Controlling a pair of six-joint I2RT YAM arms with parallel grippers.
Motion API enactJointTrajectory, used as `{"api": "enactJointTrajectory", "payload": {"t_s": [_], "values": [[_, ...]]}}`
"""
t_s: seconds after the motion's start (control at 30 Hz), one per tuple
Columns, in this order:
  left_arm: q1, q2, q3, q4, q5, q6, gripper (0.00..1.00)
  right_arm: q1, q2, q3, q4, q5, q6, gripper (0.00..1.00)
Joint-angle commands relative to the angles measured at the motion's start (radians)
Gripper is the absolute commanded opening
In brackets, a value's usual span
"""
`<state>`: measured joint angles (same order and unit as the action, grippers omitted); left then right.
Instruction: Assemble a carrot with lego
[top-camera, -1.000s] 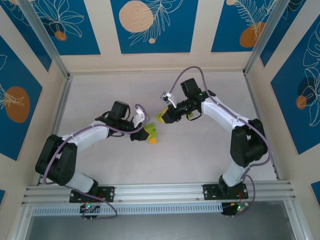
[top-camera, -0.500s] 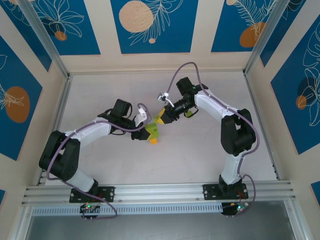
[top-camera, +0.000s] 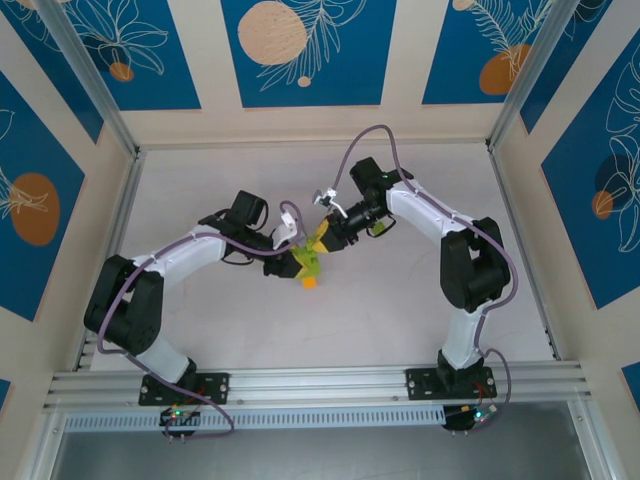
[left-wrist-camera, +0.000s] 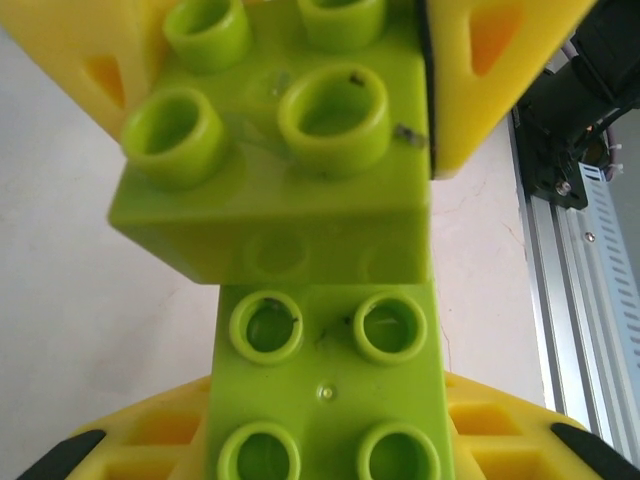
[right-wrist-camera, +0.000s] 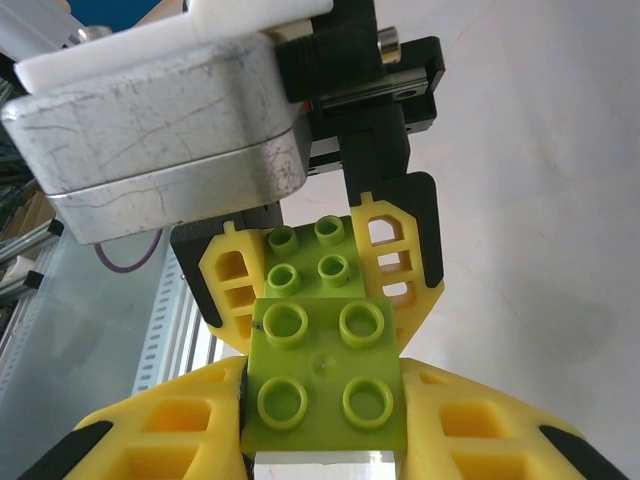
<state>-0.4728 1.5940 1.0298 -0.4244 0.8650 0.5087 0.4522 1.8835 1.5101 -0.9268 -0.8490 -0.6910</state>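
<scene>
Left tool (left-wrist-camera: 325, 452) clamping lego (left-wrist-camera: 325, 365), touching right tool's (left-wrist-camera: 290, 40)

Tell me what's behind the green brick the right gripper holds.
Another lime-green brick, clamped in the left gripper. The near brick covers its lower edge, so contact can't be judged.

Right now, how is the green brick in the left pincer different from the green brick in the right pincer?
The left pincer holds the left brick straight in its own camera, while the right brick in the right pincer looks tilted there. From above, a little orange brick sits right by the left brick; the right brick has none. Both are lime green with round studs, squeezed between yellow fingers.
</scene>
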Motion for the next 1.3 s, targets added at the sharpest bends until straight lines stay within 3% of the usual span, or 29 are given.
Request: {"api": "enactJointTrajectory", "payload": {"t_s": [0.0, 0.43, 0.97, 1.27], "values": [[-0.002, 0.004, 0.054, -0.041, 0.080, 0.055, 0.00, 0.012, 0.035, 0.014, -0.078, -0.025, -0.051, 0.04], [0.035, 0.008, 0.087, -0.111, 0.141, 0.099, 0.00, 0.018, 0.067, 0.012, -0.113, 0.000, -0.062, 0.04], [0.070, 0.045, 0.099, -0.102, 0.141, 0.094, 0.00, 0.033, 0.064, -0.006, -0.147, -0.042, -0.078, 0.03], [0.074, 0.053, 0.105, -0.101, 0.147, 0.087, 0.00, 0.054, 0.088, -0.021, -0.129, 0.010, -0.050, 0.03]]}}
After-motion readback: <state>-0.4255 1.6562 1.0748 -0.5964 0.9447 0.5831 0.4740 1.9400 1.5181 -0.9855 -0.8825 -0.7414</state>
